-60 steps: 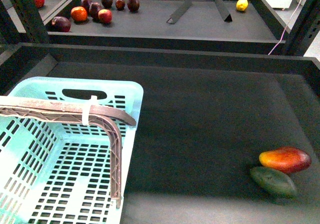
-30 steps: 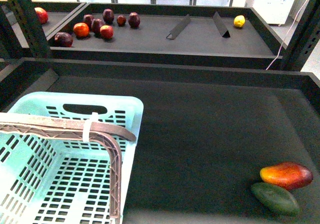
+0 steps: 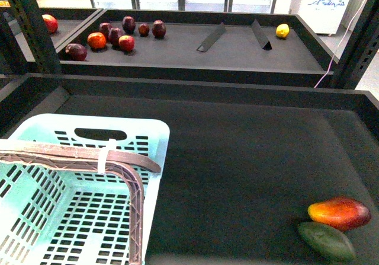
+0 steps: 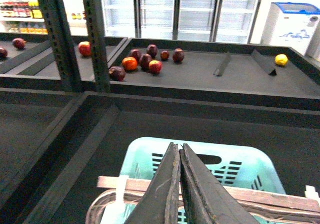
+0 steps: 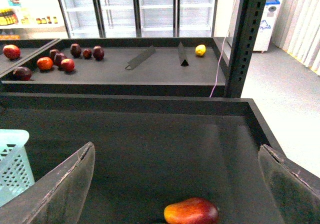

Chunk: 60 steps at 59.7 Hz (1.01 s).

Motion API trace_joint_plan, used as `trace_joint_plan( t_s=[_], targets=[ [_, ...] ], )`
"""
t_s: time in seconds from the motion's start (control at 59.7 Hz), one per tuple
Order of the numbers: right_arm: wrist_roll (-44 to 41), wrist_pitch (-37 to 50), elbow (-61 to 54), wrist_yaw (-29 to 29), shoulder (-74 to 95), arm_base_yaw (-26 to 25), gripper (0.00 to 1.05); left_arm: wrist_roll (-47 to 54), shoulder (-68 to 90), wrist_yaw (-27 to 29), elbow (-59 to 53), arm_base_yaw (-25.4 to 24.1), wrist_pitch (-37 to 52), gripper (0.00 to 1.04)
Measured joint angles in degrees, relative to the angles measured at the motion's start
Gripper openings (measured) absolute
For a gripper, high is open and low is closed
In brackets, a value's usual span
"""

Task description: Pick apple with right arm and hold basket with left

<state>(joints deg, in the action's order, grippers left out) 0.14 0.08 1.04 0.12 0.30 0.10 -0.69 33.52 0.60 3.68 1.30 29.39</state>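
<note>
Front view: I am seeing the basket (image 3: 71, 217) running lengthwise toward me, cut off. Left gripper (image 4: 176, 194) pressing together above the basket's handle (image 4: 240, 196); right gripper (image 5: 175, 184) gaping wide.

Glossy plastic basket (image 3: 155, 136), matt dark tray (image 3: 249, 152)

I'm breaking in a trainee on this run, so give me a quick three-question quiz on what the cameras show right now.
1. True or false: the basket has fruit in it.
2. Which gripper is wide open? A) left gripper B) right gripper
3. Fill in: beside the mango on the near tray lies a dark ____ fruit.

Key:
1. False; the part in view is empty.
2. B; the left one's fingers are pressed together over the basket handle.
3. green
</note>
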Motion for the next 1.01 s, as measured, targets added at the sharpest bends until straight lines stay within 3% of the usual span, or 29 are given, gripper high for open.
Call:
trace_joint_plan(
  t_s=[1.006],
  targets=[
    [0.02,0.00,0.00,0.02,0.00,0.00,0.96,0.11,-23.32,-0.59,-2.82,-1.07,-19.19,0.03]
  ],
)
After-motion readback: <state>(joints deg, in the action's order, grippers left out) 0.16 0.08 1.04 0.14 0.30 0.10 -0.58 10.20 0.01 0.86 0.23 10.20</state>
